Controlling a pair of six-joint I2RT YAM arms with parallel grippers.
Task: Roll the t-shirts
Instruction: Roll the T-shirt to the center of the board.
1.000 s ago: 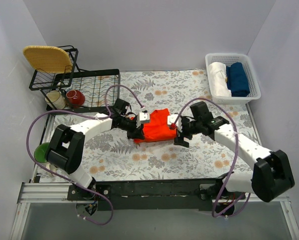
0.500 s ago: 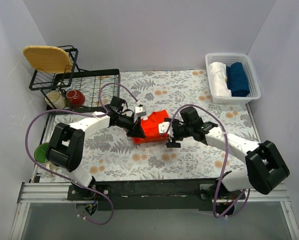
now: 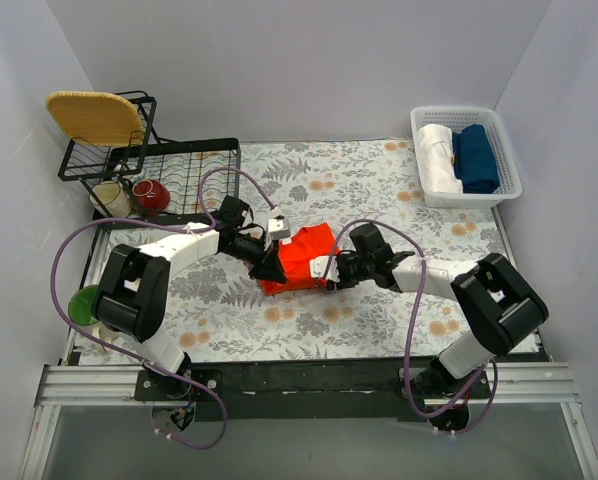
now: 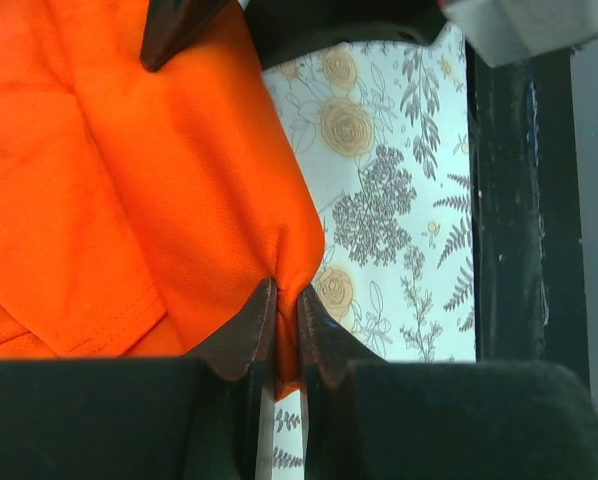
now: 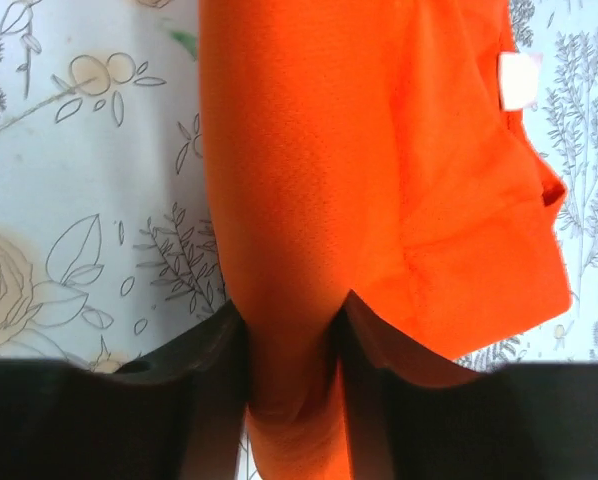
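Note:
The orange-red t-shirt (image 3: 301, 258) lies bunched into a short fold in the middle of the floral cloth. My left gripper (image 3: 270, 268) is at its left end. In the left wrist view the t-shirt (image 4: 129, 180) fills the left side, and the left gripper (image 4: 287, 295) is shut on a thin corner of it. My right gripper (image 3: 328, 272) is at the shirt's right end. In the right wrist view the right gripper (image 5: 294, 310) is closing on a thick fold of the t-shirt (image 5: 379, 150), with fabric touching both fingers.
A white basket (image 3: 507, 170) at the back right holds a white bundle (image 3: 439, 155) and a dark blue bundle (image 3: 476, 157). A black wire rack (image 3: 179, 180) stands back left with a yellow woven plate (image 3: 94, 115), a mug (image 3: 110, 200) and a red bowl (image 3: 151, 195). A green bowl (image 3: 82, 303) sits at the left edge.
My right gripper has moved left onto the shirt's right end and is closing on a fold. The shirt is bunched narrower. The left gripper has kept its pinch and shifted slightly.

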